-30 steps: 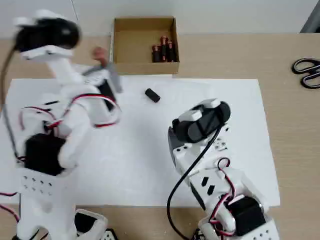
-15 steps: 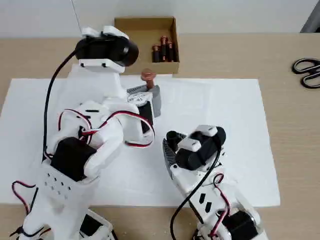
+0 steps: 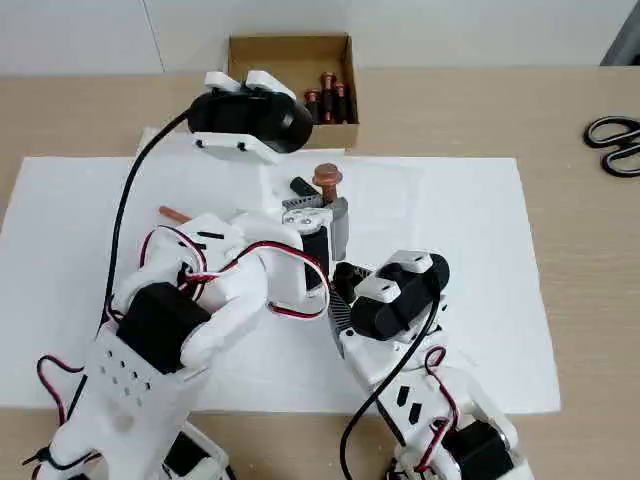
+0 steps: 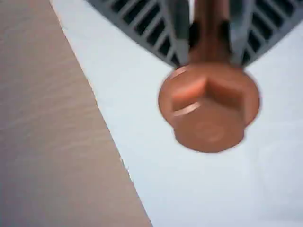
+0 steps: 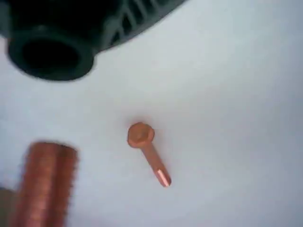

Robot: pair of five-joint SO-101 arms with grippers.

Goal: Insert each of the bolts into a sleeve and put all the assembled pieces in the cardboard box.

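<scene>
Now, bolt (image 4: 208,106) clamped between left fingers (image 4: 142,23), head beyond them, right fingers (image 5: 132,19) pinching sleeve (image 5: 49,57)

Left claw (image 3: 327,207) pinches a bolt (image 3: 327,178); right claw (image 3: 339,284), close beside, grips a sleeve (image 5: 49,56).

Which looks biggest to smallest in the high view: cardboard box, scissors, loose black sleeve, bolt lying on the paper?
1. cardboard box
2. scissors, cut off by the frame edge
3. black sleeve and lying bolt: partly hidden, too alike to rank

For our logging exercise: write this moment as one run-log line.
left jaws: shut on bolt | right jaws: shut on sleeve | cardboard box: assembled pieces inside
</scene>
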